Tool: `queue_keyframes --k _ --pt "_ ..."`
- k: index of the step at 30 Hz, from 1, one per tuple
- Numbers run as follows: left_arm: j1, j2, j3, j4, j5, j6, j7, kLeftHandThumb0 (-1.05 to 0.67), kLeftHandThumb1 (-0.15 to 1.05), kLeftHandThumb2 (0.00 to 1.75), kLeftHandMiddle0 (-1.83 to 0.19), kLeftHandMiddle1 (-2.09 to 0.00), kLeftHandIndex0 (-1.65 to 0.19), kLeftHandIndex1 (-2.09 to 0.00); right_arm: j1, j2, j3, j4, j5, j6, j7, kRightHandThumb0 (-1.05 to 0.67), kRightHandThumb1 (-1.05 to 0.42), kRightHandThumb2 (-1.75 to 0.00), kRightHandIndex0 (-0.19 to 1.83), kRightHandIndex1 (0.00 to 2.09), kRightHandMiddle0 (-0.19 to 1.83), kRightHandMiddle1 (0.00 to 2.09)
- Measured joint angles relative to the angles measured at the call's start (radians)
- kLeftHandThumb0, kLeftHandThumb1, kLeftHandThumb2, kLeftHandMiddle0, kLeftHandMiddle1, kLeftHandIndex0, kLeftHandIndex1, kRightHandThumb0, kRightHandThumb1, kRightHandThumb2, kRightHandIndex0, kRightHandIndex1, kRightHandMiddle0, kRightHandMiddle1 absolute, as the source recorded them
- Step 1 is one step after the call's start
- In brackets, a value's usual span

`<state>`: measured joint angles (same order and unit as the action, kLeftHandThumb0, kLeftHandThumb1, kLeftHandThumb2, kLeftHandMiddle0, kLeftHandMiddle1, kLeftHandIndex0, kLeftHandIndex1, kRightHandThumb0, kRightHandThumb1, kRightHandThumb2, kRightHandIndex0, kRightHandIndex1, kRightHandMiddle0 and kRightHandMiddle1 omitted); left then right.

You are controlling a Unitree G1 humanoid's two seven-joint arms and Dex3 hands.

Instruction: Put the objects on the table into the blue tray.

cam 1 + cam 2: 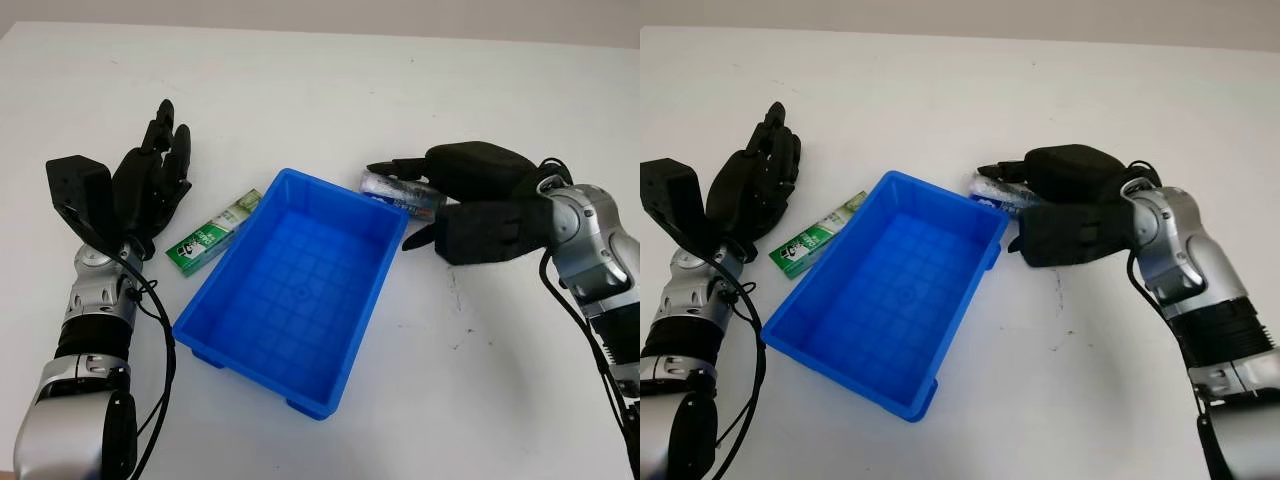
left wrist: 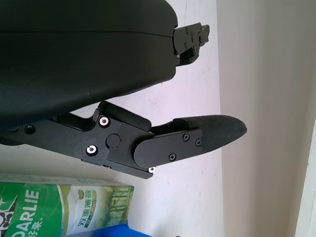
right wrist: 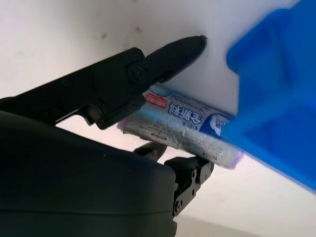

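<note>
One blue tray (image 1: 210, 330) sits on one white table (image 1: 330, 80), with nothing visible inside it. Two packaged objects lie outside it: one green box (image 1: 213, 233), printed with the word DARLIE, just beside the tray's left wall, and one silvery blue-and-white packet (image 1: 402, 194) at the tray's far right corner. Two black robot hands are in view: one left hand (image 1: 150, 190) near the green box, and one right hand (image 1: 455, 195) at the packet

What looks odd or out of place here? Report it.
Nothing stands out. The blue tray holds nothing yet; the green box lies beside it near the open left hand; the right hand reaches around the silver pack.
</note>
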<state>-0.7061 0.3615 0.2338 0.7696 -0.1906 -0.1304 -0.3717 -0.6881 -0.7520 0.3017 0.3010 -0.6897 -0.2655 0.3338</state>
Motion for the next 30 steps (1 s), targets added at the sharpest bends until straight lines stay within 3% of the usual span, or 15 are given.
queue_keyframes --k 2,6,9,14,18,30 --pt "0.001 0.000 0.000 0.000 0.000 0.000 -0.001 -0.76 1.05 0.60 0.19 0.00 0.19 0.00 0.001 -0.012 0.014 0.028 -0.062 -0.055 -0.084 -0.61 -0.86 -0.05 0.40 0.80 0.57 0.40" --pt "0.001 0.000 0.000 -0.001 0.000 0.004 -0.006 -0.75 1.05 0.60 0.19 0.00 0.19 0.00 0.000 -0.024 0.043 0.054 -0.179 -0.107 -0.227 -0.59 -0.93 -0.06 0.35 1.71 0.45 1.30" --pt "0.001 0.000 0.000 -0.001 -0.002 0.004 -0.018 -0.76 1.05 0.60 0.19 0.00 0.19 0.00 -0.002 -0.032 0.060 0.080 -0.247 -0.132 -0.332 -0.58 -0.97 -0.06 0.46 2.05 0.40 1.72" --pt "0.001 0.000 0.000 -0.001 -0.002 0.004 -0.022 -0.75 1.05 0.61 0.19 0.00 0.19 0.00 -0.004 -0.033 0.074 0.098 -0.304 -0.134 -0.416 -0.58 -1.04 -0.07 0.72 2.09 0.49 2.07" --pt "0.001 0.000 0.000 0.001 -0.002 0.003 -0.026 -0.76 1.05 0.59 0.19 0.00 0.19 0.00 -0.010 -0.033 0.077 0.117 -0.322 -0.141 -0.454 -0.57 -1.05 -0.08 0.77 2.09 0.57 2.09" --pt "0.001 0.000 0.001 0.009 -0.004 0.004 -0.032 -0.76 1.05 0.58 0.19 0.00 0.19 0.00 -0.096 -0.033 0.060 0.308 -0.291 -0.129 -0.584 -0.48 -0.98 -0.05 0.78 2.09 0.54 2.09"
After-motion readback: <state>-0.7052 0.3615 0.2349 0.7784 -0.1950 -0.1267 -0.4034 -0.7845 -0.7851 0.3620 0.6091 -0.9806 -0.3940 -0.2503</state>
